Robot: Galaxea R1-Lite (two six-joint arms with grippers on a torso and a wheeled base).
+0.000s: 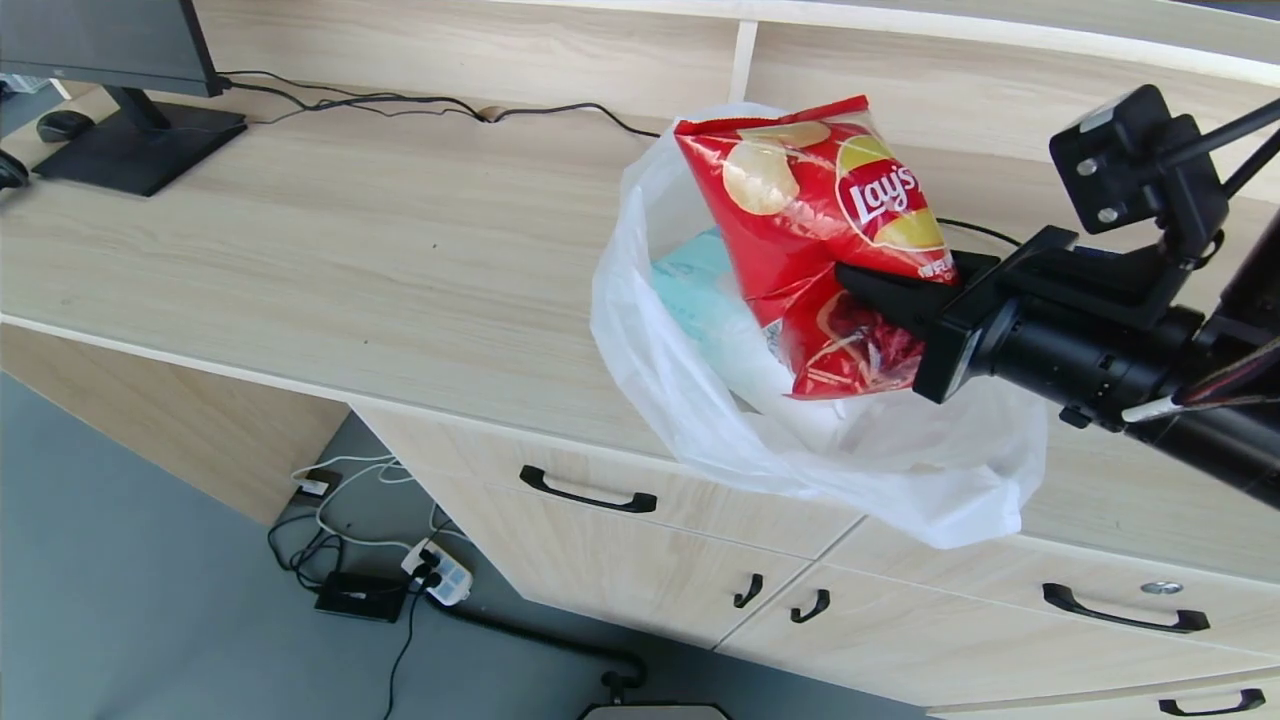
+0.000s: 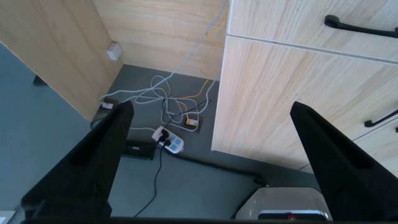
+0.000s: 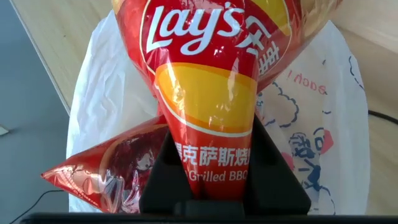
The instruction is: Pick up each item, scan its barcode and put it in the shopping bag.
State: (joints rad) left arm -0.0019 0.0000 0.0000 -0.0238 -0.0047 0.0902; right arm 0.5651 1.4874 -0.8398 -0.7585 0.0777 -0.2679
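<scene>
A red bag of chips (image 1: 815, 230) hangs above the open mouth of the white plastic shopping bag (image 1: 880, 460), which sits on the wooden counter near its front edge. My right gripper (image 1: 880, 300) is shut on the chip bag's lower part; in the right wrist view the red bag of chips (image 3: 205, 93) is pinched between the black fingers (image 3: 163, 168). A light blue packet (image 1: 700, 290) lies inside the shopping bag (image 3: 323, 124). My left gripper (image 2: 211, 162) is open, low beside the cabinet, over the floor, holding nothing.
A monitor stand (image 1: 140, 145) and a mouse (image 1: 62, 124) sit at the counter's far left, with black cables (image 1: 400, 102) along the back. Drawers with black handles (image 1: 588, 493) lie below. A power strip (image 2: 169, 142) and cords lie on the floor.
</scene>
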